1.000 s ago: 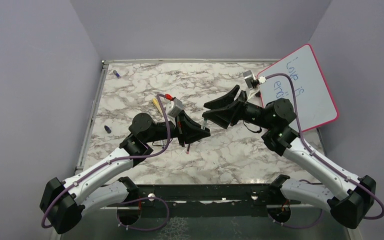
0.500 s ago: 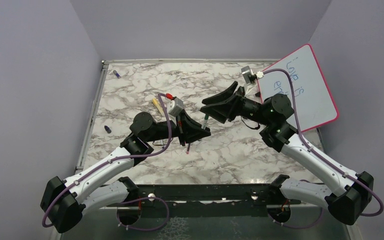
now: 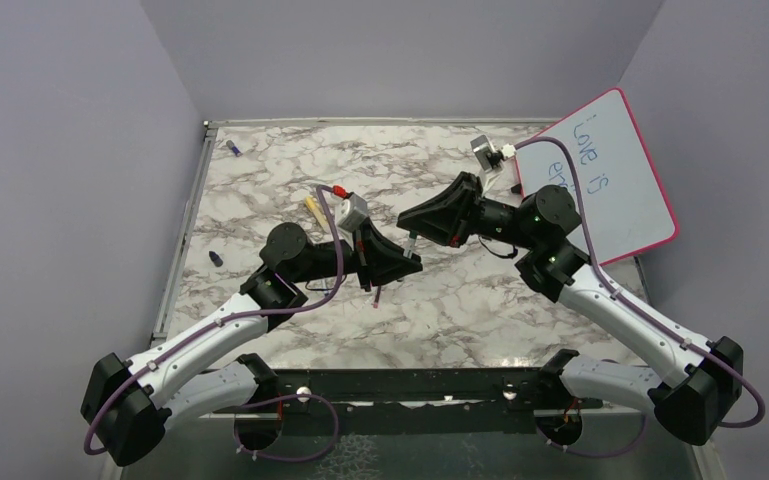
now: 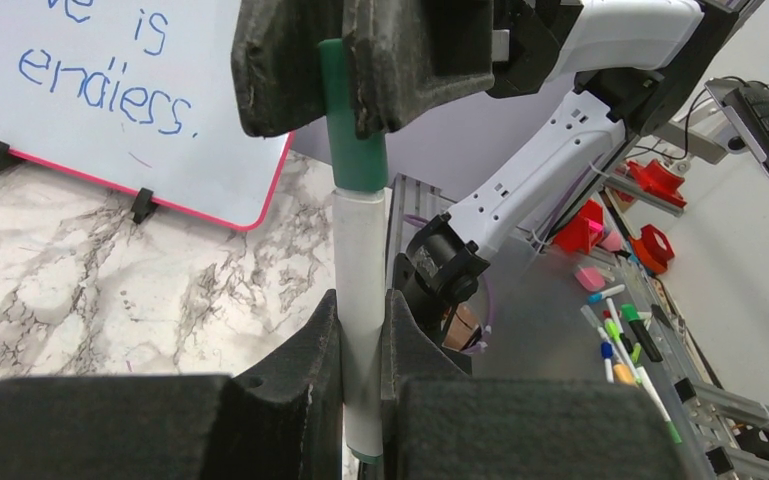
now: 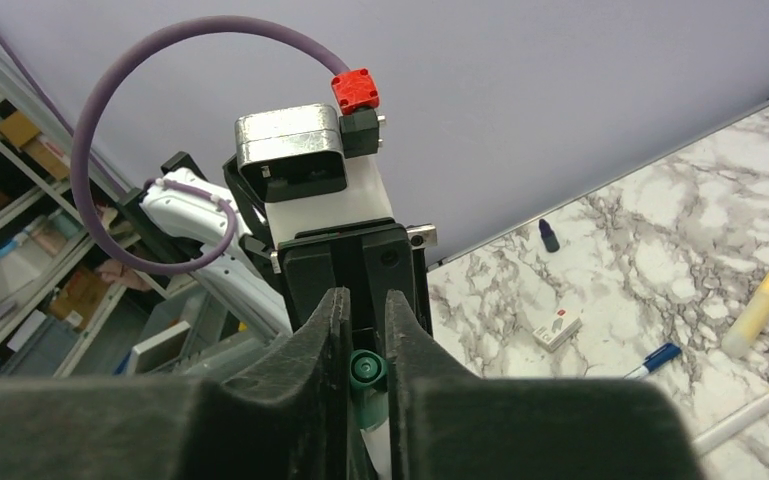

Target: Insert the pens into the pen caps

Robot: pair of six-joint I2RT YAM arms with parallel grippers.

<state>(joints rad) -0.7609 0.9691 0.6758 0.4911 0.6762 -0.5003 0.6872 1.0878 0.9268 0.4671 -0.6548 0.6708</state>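
Note:
A white-bodied pen (image 4: 360, 290) stands upright between my two grippers, above the middle of the table. My left gripper (image 4: 362, 300) is shut on its white barrel from below. A green pen cap (image 4: 353, 140) sits on the pen's upper end, and my right gripper (image 5: 363, 305) is shut on that cap (image 5: 367, 372). From above, the left gripper (image 3: 408, 264) and right gripper (image 3: 410, 222) meet tip to tip, with the pen (image 3: 412, 243) between them. More pens lie on the marble: a yellow one (image 5: 760, 305), a yellow-ended one (image 5: 750, 415) and a blue-ended one (image 5: 655, 360).
A pink-framed whiteboard (image 3: 610, 170) leans at the back right. Small blue caps lie at the far left corner (image 3: 231, 147) and by the left edge (image 3: 215, 258). A dark red pen (image 3: 374, 295) lies under my left gripper. A small white block (image 5: 558, 327) rests on the marble.
My right gripper has moved slightly left toward the left gripper and has shut on the green cap. The left arm has held still with the pen.

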